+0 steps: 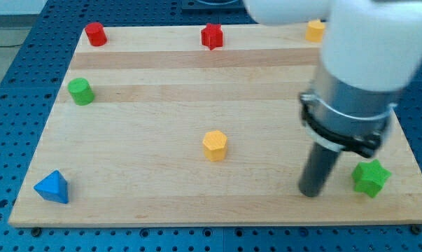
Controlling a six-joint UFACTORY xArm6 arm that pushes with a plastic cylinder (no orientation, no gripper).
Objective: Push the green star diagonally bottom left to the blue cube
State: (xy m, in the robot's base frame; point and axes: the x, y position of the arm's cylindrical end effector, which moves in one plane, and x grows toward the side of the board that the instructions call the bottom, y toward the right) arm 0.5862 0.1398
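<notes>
On the wooden worktop (162,126), our green star (370,177) sits near the view's bottom right. Our end effector is a bare rod without jaws; my tip (310,193) rests just left of it. We should circle to its upper right, then push toward the blue block (52,187).

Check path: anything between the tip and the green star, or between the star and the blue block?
Nothing visible. My tip sits just left of the green star, bare board between. The yellow block lies above the straight line to the blue block.
</notes>
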